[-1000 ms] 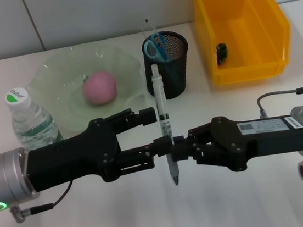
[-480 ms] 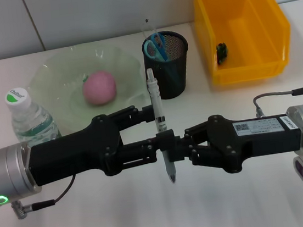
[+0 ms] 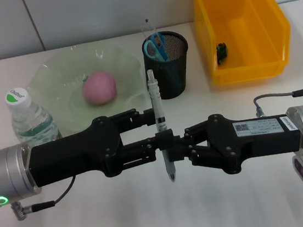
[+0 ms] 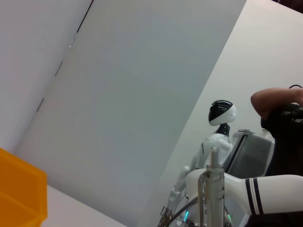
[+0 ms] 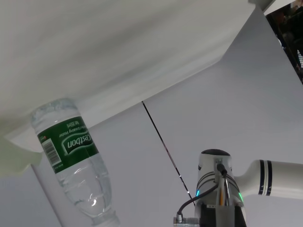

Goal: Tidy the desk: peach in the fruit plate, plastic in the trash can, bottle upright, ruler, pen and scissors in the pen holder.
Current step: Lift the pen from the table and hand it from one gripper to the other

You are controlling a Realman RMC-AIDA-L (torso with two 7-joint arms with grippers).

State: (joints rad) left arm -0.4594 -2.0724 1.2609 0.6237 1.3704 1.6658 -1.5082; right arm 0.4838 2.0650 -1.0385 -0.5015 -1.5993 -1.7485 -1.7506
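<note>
White desk against a pale wall; one pen gripped mid-air by the right gripper
Pen axis near vertical, tip down, above the desk in front of the one pen holder. Left gripper is still closing; right gripper is clamped on it. One bottle upright; one peach in one fruit plate; one trash can
</note>
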